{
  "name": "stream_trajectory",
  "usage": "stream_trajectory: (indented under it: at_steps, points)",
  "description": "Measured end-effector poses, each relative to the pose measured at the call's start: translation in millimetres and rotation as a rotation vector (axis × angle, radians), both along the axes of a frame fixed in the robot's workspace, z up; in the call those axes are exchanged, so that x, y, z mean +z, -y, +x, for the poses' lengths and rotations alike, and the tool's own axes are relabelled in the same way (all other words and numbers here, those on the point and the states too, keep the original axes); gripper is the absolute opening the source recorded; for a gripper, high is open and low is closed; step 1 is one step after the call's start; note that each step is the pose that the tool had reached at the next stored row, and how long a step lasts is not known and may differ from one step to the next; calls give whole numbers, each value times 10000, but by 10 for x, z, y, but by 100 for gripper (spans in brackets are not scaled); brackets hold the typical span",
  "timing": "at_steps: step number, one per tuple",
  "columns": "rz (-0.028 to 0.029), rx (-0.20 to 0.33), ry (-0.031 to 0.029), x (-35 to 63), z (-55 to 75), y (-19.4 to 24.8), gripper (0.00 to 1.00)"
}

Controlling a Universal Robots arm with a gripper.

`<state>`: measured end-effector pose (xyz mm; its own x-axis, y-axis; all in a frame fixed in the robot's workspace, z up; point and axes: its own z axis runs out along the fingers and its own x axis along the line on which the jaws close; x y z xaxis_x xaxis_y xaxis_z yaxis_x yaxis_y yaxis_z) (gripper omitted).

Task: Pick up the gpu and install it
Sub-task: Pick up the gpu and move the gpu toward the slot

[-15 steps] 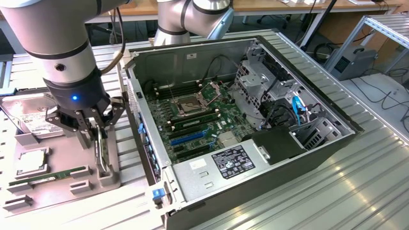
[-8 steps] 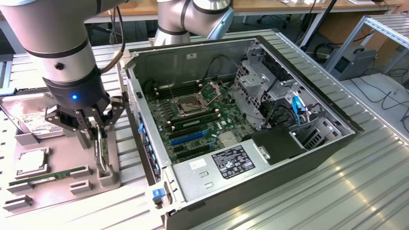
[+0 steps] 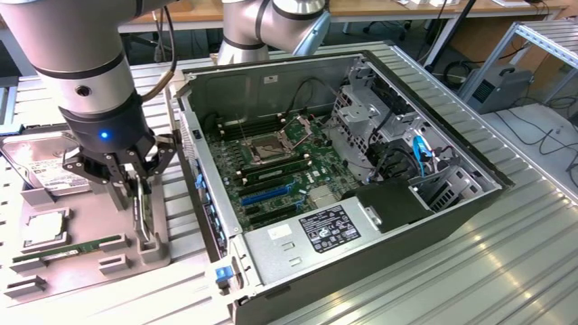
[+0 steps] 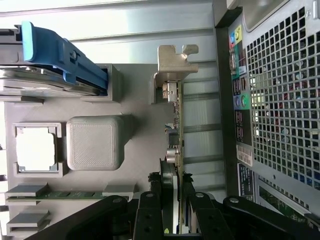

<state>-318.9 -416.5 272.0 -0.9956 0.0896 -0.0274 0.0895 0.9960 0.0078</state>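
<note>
Room: wooden desks and trailing cables are showing in the background, with a frame of aluminium rails at the exterior view's right.
Table [image 3: 515, 264]: ribbed silver metal slats are running under everything and catching pale light.
Computer case [image 3: 451, 227]: a dark boxy tower is lying on its side with the panel off, baring a green motherboard [image 3: 271, 169].
Tray [image 3: 91, 274]: a matte grey moulded plate is sitting just beside the case, at the exterior view's left. It is holding a silver hard drive [image 3: 36, 169], a square processor [image 3: 45, 229] and a narrow green memory stick [image 3: 68, 249].
Gpu [image 4: 177, 125]: a thin flat card is held on edge, lifted out of the tray's slotted posts, with a silvery bracket [image 4: 176, 57] capping one end.
Hand [image 4: 176, 187]: black jointed fingers [image 4: 167, 180] are pressing on both faces of the card's upper edge, gripping it.
</note>
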Motion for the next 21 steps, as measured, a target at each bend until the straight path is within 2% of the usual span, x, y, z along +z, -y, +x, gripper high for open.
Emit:
stream_trajectory:
  at_steps: [21]
  points:
    - [-1, 1, 0, 68, 1, 0, 27]
